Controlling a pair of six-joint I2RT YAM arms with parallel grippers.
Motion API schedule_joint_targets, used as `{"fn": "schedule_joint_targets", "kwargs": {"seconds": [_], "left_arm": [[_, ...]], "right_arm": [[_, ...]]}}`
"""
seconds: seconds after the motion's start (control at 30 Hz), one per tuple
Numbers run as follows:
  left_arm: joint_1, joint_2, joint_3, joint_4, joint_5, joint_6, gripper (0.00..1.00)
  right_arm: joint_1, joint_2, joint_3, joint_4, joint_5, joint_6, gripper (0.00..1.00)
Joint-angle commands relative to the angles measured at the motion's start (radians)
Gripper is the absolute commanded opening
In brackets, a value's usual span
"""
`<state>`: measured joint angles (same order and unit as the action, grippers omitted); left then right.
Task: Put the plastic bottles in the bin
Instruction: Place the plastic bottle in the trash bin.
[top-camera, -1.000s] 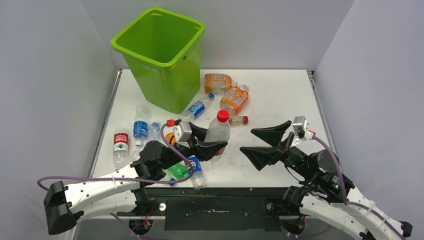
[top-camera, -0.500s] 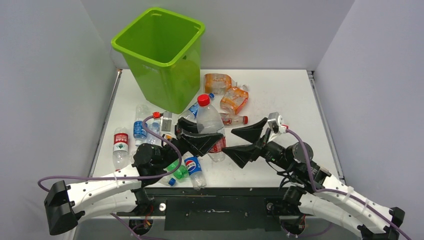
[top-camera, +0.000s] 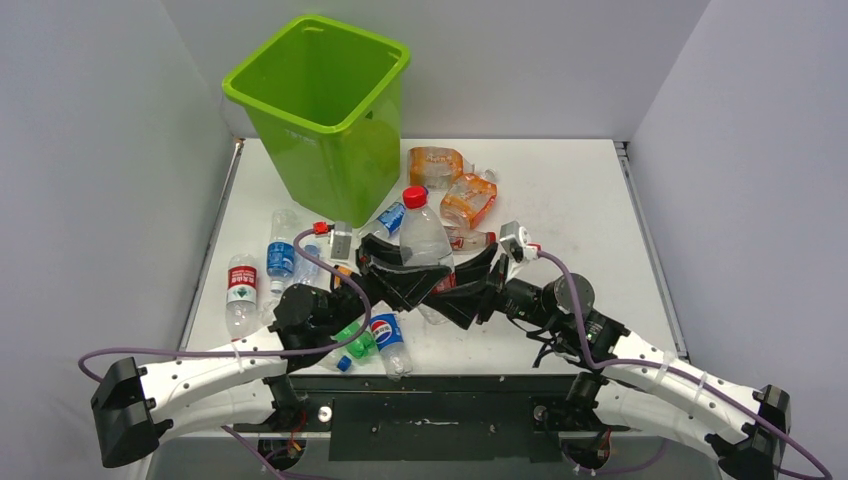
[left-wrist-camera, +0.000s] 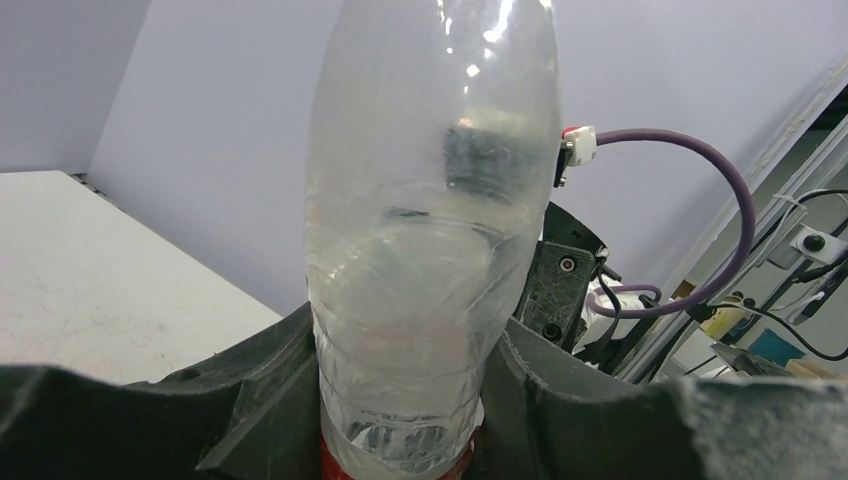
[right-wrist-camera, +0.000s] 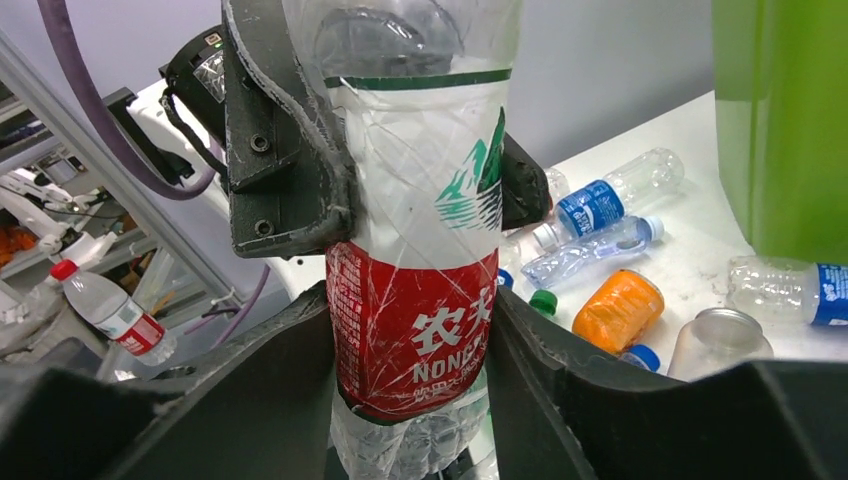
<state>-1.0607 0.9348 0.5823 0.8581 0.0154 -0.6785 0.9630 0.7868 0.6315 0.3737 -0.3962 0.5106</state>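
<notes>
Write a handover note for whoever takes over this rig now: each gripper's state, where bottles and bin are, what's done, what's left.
Left gripper: shut on the upright clear plastic bottle with red cap and red label.
Right gripper: jaws flank the same bottle's label; grip unclear.
Tall lime-green plastic bin: stands far left.
Done: no bottle seen in the bin; its floor is hidden.
Left: bin this bottle, then the loose bottles lying on the white table.

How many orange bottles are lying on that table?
2. The far orange bottle lies right of the bin; the second orange bottle just in front of it; the small orange can by the left arm. Others may be hidden.
</notes>
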Motion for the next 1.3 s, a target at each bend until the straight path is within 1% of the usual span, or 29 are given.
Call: {"fn": "schedule_joint_targets", "kwargs": {"seconds": [0.0,0.03,0.07,0.1,0.13,0.17,0.23,0.3,0.37,0.43,0.5,0.63,0.8,0.93,0.97,1.0,1.03,1.13,1.2,1.23,1.27], "left_arm": [[-0.006,-0.003,0.052,0.017,0.026,-0.003,0.54],[-0.006,-0.010,0.051,0.016,0.025,0.007,0.65],[-0.006,-0.021,0.050,0.015,0.022,0.032,0.74],[-0.005,-0.035,0.048,0.014,0.013,0.053,0.80],[-0.004,-0.052,0.050,0.007,0.002,0.086,0.83],[-0.003,-0.072,0.056,-0.007,-0.006,0.124,0.85],[0.001,-0.111,0.097,-0.097,-0.058,0.191,0.86],[0.015,-0.133,0.181,-0.254,-0.114,0.235,0.85],[0.044,-0.130,0.285,-0.421,-0.142,0.243,0.84],[0.083,-0.107,0.404,-0.562,-0.126,0.227,0.83],[0.135,-0.078,0.473,-0.669,-0.077,0.192,0.83],[0.195,-0.020,0.545,-0.771,0.022,0.140,0.82],[0.223,0.032,0.594,-0.844,0.067,0.122,0.77],[0.239,0.058,0.612,-0.889,0.103,0.113,0.75],[0.241,0.060,0.611,-0.891,0.110,0.111,0.73],[0.242,0.061,0.609,-0.890,0.111,0.110,0.69],[0.244,0.060,0.606,-0.887,0.112,0.109,0.63],[0.248,0.053,0.590,-0.874,0.118,0.103,0.38],[0.250,0.048,0.581,-0.838,0.121,0.103,0.23],[0.249,0.046,0.579,-0.830,0.121,0.104,0.14],[0.250,0.042,0.577,-0.824,0.120,0.107,0.07]], "right_arm": [[0.000,-0.009,-0.002,0.031,0.002,-0.042,0.41],[0.000,-0.016,0.000,0.016,0.002,-0.056,0.40],[0.000,-0.024,0.002,-0.010,0.006,-0.069,0.39],[0.001,-0.029,0.007,-0.033,0.010,-0.085,0.38],[0.002,-0.034,0.011,-0.056,0.015,-0.102,0.38],[0.002,-0.039,0.015,-0.079,0.021,-0.120,0.37],[0.001,-0.049,0.023,-0.126,0.037,-0.154,0.36],[0.002,-0.060,0.029,-0.168,0.057,-0.188,0.36],[0.003,-0.066,0.038,-0.204,0.075,-0.219,0.35],[0.003,-0.067,0.051,-0.234,0.091,-0.244,0.35],[0.002,-0.066,0.060,-0.254,0.104,-0.263,0.35],[0.003,-0.058,0.075,-0.276,0.119,-0.289,0.34],[0.003,-0.047,0.086,-0.273,0.120,-0.297,0.33],[0.005,-0.043,0.089,-0.266,0.117,-0.297,0.32],[0.004,-0.041,0.089,-0.265,0.117,-0.297,0.32],[0.004,-0.041,0.089,-0.265,0.117,-0.297,0.32],[0.004,-0.040,0.089,-0.263,0.116,-0.297,0.32],[0.005,-0.038,0.089,-0.264,0.118,-0.297,0.31],[0.005,-0.038,0.088,-0.266,0.122,-0.297,0.31],[0.005,-0.040,0.088,-0.269,0.125,-0.297,0.33],[0.005,-0.041,0.088,-0.272,0.133,-0.294,0.36]]}}
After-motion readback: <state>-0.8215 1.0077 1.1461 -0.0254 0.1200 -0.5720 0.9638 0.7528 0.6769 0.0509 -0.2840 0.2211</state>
